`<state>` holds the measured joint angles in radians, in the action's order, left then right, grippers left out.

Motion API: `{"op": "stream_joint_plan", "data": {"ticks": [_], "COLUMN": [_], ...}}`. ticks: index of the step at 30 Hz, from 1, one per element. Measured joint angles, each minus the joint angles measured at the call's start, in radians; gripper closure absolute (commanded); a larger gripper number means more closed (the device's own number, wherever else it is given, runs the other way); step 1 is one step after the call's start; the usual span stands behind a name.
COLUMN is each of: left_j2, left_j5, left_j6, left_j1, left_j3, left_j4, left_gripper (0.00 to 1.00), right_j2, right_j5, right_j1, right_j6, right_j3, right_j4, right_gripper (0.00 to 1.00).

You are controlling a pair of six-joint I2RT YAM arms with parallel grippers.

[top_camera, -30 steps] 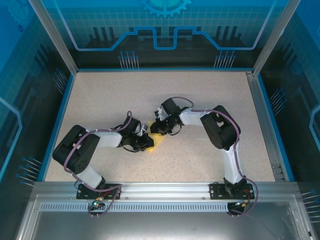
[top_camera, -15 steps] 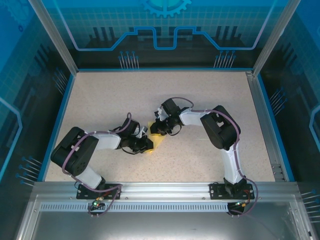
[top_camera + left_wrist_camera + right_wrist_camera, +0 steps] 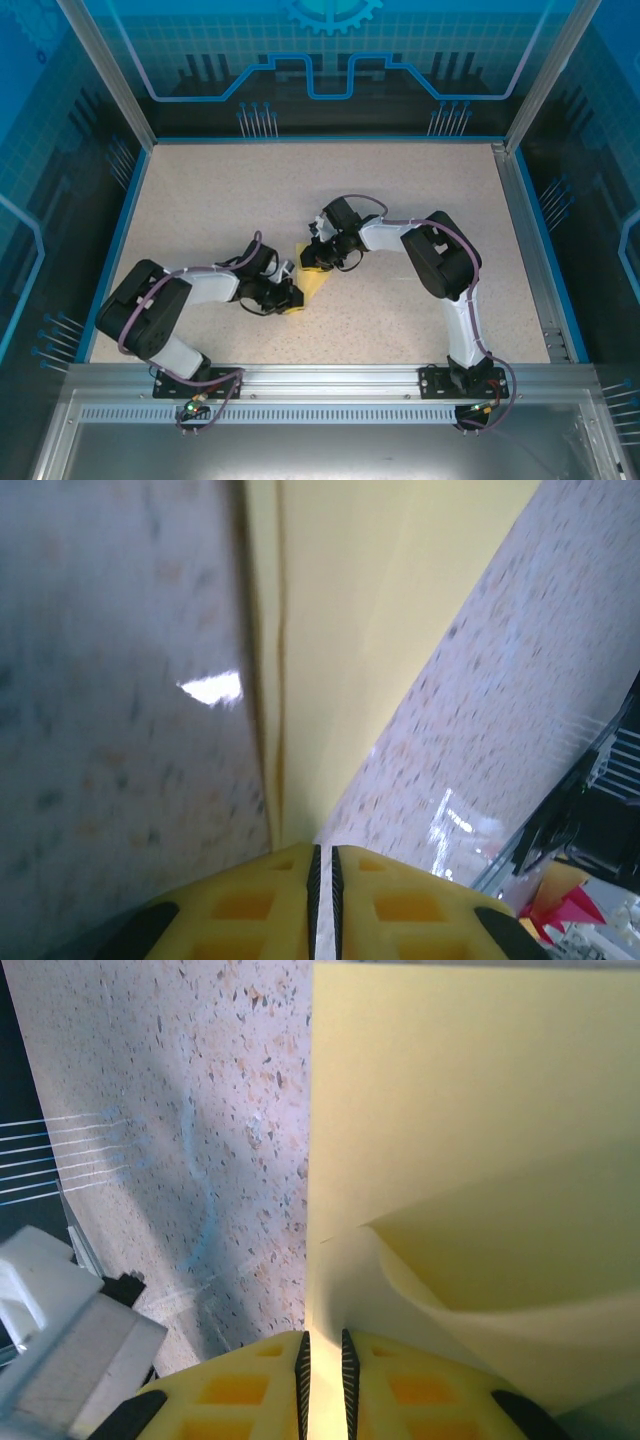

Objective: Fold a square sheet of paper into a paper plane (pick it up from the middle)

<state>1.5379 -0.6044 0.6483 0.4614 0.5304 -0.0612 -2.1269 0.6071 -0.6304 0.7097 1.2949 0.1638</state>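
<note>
The square sheet of paper [image 3: 318, 284] is pale yellow, folded into layers, and lies mid-table between the two grippers. My right gripper [image 3: 318, 262] comes from the right side. In the right wrist view it [image 3: 323, 1335] is slightly open at an edge of the paper [image 3: 470, 1110], and a loose layer curls up to the right. My left gripper [image 3: 291, 298] sits at the paper's near left end. In the left wrist view its jaws [image 3: 322, 848] are shut to a thin slit at the narrow end of the paper [image 3: 340, 630], beside a long crease.
The speckled table [image 3: 220, 190] is ringed by blue walls. An aluminium rail [image 3: 320, 380] runs along the near edge. A small red paper shape [image 3: 560, 905] lies off the table's edge in the left wrist view. A white block [image 3: 60, 1340] is close at the right wrist view's lower left.
My left gripper has slid toward the near edge and a little left along the paper, uncovering more of the sheet. The right gripper has held still.
</note>
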Motion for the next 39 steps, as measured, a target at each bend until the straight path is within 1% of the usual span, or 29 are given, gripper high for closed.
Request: {"op": "stream_joint_plan", "data": {"ticks": [3, 6, 9, 12, 15, 20, 26, 31, 36, 39], "left_j2": [-0.045, -0.128, -0.231, -0.262, -0.221, -0.080, 0.055, 0.110, 0.117, 0.116], "left_j5": [0.003, 0.030, 0.078, 0.111, 0.126, 0.129, 0.149, 0.209, 0.213, 0.212], "left_j6": [0.001, 0.008, 0.032, 0.060, 0.085, 0.117, 0.121, 0.121, 0.122, 0.132], "left_j1": [0.009, 0.011, 0.011, 0.011, 0.011, 0.011, 0.013, 0.015, 0.016, 0.016], "left_j3": [-0.010, -0.010, -0.003, 0.035, 0.075, 0.105, 0.137, 0.138, 0.137, 0.116], "left_j4": [-0.084, -0.146, -0.158, -0.136, -0.078, 0.042, 0.091, 0.093, 0.102, 0.139], "left_gripper": [0.85, 0.85, 0.83, 0.83, 0.83, 0.84, 0.90, 0.96, 0.99, 1.00], "right_j2": [0.000, 0.002, 0.002, 0.005, 0.006, 0.007, 0.007, 0.007, 0.008, 0.022], "right_j5": [0.000, 0.000, 0.000, 0.000, 0.000, 0.000, 0.000, 0.000, -0.014, -0.035], "right_j1": [0.000, 0.000, 0.000, 0.000, 0.000, 0.000, 0.000, 0.000, 0.001, 0.013], "right_j6": [0.000, 0.000, 0.000, 0.000, 0.001, 0.005, 0.005, 0.008, 0.004, -0.004], "right_j3": [-0.004, -0.006, -0.008, -0.013, -0.017, -0.018, -0.018, -0.018, -0.002, 0.005], "right_j4": [-0.005, -0.008, -0.011, -0.019, -0.025, -0.027, -0.027, -0.027, 0.003, 0.040], "right_gripper": [0.81, 0.81, 0.81, 0.81, 0.81, 0.81, 0.80, 0.81, 0.80, 0.81]}}
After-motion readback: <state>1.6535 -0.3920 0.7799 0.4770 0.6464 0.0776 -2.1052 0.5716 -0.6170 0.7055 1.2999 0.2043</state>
